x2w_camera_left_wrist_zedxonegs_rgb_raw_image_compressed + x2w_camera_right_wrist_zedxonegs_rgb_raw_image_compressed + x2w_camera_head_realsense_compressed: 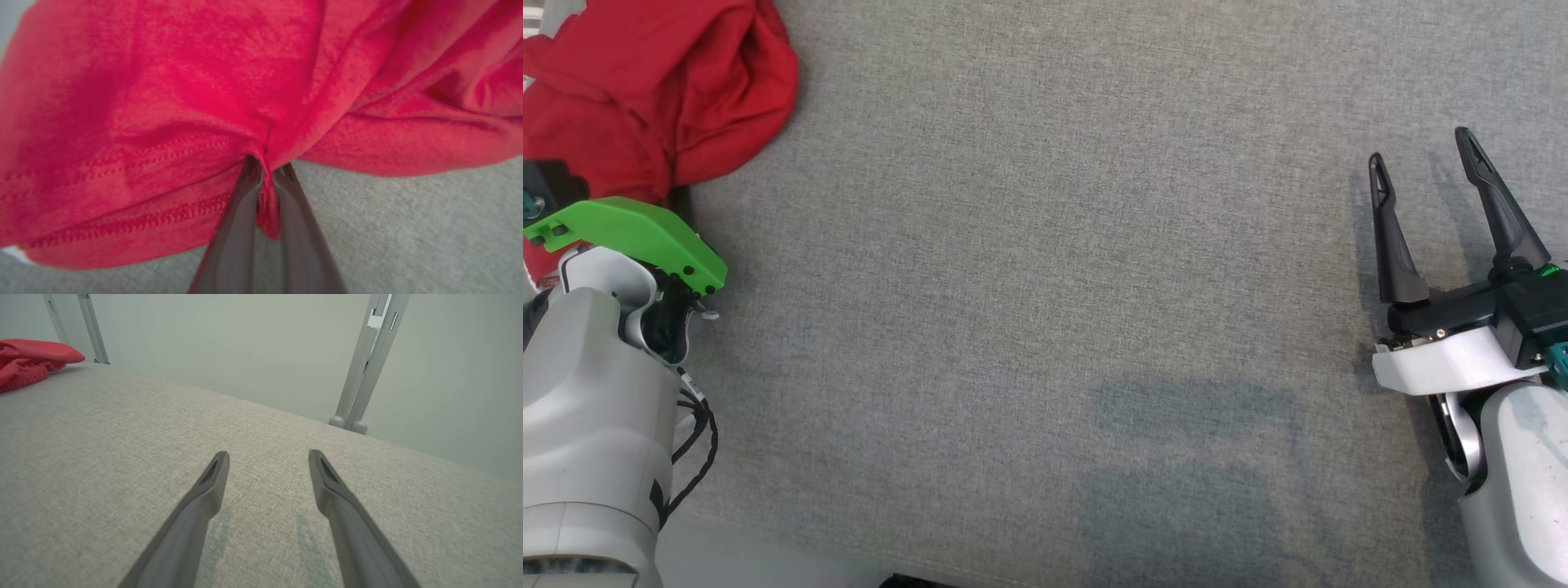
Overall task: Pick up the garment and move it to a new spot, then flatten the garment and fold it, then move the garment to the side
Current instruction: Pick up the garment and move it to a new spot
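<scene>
Garment (645, 90) bunched at upper left of head view, on grey cloth surface (1045, 286). Left gripper (268, 166) pinched tight on hem fold. Right gripper (1419, 147) at right edge, spread wide, empty. Fabric looks soft, light, floppy; will likely drape and sag. Stitched hem seems safest hold.

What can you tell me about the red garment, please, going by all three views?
The garment is plain red knit fabric, crumpled in soft folds, with a stitched hem visible in the left wrist view. It lies bunched at the far left of the grey cloth surface. The left pincer is shut on a fold near that hem.
</scene>
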Tool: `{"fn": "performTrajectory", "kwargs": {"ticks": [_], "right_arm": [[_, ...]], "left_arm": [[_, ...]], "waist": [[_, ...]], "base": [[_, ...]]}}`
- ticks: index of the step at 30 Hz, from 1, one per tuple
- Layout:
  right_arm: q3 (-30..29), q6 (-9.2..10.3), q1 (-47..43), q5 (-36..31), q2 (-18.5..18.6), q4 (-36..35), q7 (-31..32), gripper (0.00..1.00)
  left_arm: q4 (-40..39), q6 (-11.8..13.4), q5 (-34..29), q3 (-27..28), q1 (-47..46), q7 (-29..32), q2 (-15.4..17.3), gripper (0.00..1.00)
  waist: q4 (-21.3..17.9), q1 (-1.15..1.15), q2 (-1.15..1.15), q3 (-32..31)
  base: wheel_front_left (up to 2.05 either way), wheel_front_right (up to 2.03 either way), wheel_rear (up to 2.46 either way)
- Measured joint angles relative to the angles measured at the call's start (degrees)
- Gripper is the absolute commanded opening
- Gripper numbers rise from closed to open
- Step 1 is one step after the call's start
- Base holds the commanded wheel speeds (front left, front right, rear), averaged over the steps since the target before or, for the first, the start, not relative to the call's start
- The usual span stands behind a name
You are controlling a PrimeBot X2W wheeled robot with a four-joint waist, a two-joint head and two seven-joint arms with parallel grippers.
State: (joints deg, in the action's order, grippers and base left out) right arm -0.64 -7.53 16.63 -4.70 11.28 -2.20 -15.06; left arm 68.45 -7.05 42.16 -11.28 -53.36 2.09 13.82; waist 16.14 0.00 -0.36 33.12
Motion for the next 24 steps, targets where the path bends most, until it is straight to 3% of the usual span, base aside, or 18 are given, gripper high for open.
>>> {"fn": "performTrajectory", "kwargs": {"ticks": [2, 5, 10, 16, 20, 24], "right_arm": [[-0.3, 0.0, -0.1, 0.0, -0.4, 0.1, 0.0, 1.0], [-0.8, 0.0, -0.2, 0.4, -2.0, 0.3, 0.0, 1.0], [-0.9, 0.0, -0.4, 1.1, -4.0, 0.6, 0.0, 1.0], [-0.6, 0.0, -1.8, 2.3, -6.4, 0.7, 0.0, 1.0], [-0.5, 0.0, -2.6, 3.2, -7.4, 0.6, 0.0, 1.0], [-0.7, 0.0, -3.4, 4.2, -8.2, 0.3, 0.0, 1.0]], "left_arm": [[-0.1, 0.0, 0.0, -0.7, 0.0, 0.1, 0.1, 0.0], [-6.4, 0.3, 1.8, -3.6, 1.6, 3.6, -0.1, 0.0], [-23.2, -0.2, 9.1, -9.5, 6.4, 11.3, -1.6, 0.0], [-41.8, -0.3, 14.1, -12.8, 12.6, 17.6, 0.4, 0.0], [-54.9, 3.2, 14.8, -14.4, 15.3, 22.2, 0.2, 0.0], [-67.1, 8.6, 14.7, -16.6, 16.9, 26.7, -0.6, 0.0]], "waist": [[-0.1, 0.0, 0.0, -0.3], [0.0, 0.0, 0.0, -1.8], [-0.4, 0.01, 0.0, -4.4], [-2.5, 0.0, 0.0, -7.7], [-5.3, 0.0, 0.0, -9.1], [-8.6, 0.0, 0.0, -10.1]], "base": [[0.0, 0.0, 0.0], [0.0, 0.0, 0.0], [0.0, 0.0, 0.0], [0.0, 0.0, 0.0], [0.0, 0.0, 0.0], [0.0, 0.0, 0.0]]}}
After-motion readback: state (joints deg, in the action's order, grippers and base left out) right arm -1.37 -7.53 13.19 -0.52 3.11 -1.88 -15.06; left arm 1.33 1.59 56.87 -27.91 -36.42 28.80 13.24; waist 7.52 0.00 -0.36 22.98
